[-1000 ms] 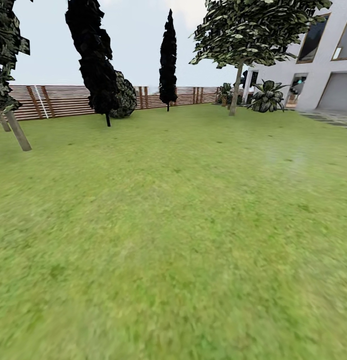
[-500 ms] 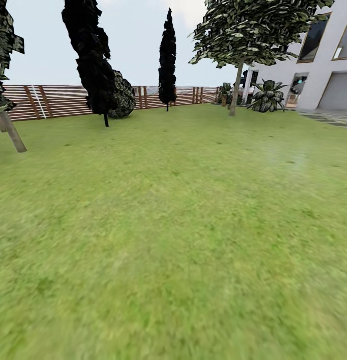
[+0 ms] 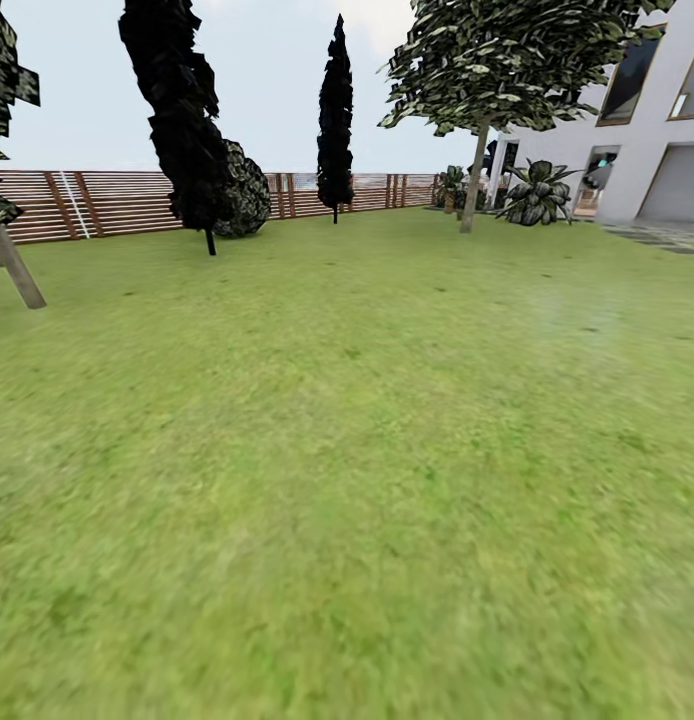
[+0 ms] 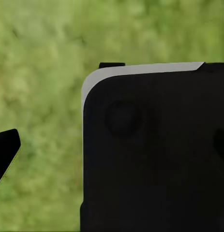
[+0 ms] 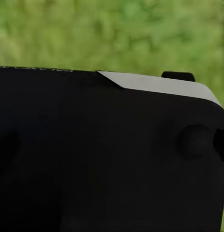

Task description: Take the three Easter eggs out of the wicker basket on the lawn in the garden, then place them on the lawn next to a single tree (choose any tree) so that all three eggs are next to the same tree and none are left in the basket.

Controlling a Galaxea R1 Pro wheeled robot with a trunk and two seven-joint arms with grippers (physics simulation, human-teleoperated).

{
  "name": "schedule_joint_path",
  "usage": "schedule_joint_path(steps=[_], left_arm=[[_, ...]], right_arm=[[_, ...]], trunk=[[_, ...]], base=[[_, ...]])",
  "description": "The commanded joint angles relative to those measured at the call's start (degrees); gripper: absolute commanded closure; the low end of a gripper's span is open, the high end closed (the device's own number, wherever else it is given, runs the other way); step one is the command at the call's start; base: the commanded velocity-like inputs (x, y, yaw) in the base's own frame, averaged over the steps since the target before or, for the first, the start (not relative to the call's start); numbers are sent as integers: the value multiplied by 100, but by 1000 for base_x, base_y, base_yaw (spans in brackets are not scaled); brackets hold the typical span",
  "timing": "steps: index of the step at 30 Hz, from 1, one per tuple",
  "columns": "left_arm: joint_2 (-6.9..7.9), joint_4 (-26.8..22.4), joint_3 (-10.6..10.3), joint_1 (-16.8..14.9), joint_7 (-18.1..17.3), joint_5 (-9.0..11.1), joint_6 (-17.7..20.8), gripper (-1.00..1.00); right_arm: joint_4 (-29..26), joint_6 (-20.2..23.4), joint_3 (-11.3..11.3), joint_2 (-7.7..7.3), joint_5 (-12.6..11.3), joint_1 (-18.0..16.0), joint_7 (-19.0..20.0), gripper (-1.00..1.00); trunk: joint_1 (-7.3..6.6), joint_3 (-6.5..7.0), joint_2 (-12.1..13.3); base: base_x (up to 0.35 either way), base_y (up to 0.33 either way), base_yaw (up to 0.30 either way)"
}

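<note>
The lawn [image 3: 347,450] spreads wide and green ahead of me in the head view. A tall tree with a bare grey-tan trunk [image 3: 473,180] and a leafy canopy stands at the far right of the garden. Another leaning tan trunk [image 3: 15,272] shows at the left edge. The Easter eggs and the wicker basket are out of view. In the left wrist view a black, grey-edged body panel [image 4: 150,150] hangs over grass, with a dark tip [image 4: 5,151] beside it. A like black panel [image 5: 107,154] shows over grass in the right wrist view.
A brown slat fence [image 3: 107,200] closes the far side. Two dark columnar trees [image 3: 182,120] [image 3: 335,120] and a round bush [image 3: 245,190] stand before it. A white house [image 3: 657,150], a spiky plant [image 3: 535,195] and grey paving [image 3: 667,238] lie at the right.
The whole head picture has shifted a little: the left trunk and the dark trees sit further left, so the camera has moved. Nothing in the garden itself has moved.
</note>
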Motion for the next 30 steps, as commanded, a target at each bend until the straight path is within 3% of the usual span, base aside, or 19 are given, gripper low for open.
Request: schedule_joint_path(steps=[1,30], left_arm=[[0,5,-2,-3,5,1,-20,-100],[0,5,-3,-3,5,-3,-108,-100]], right_arm=[[-2,-11,25,-1,-3,1,0,-100],[6,-19,26,0,-2,1,-6,-100]], trunk=[[3,-4,-2],[3,-4,-2]], base=[[326,0,0],[331,0,0]])
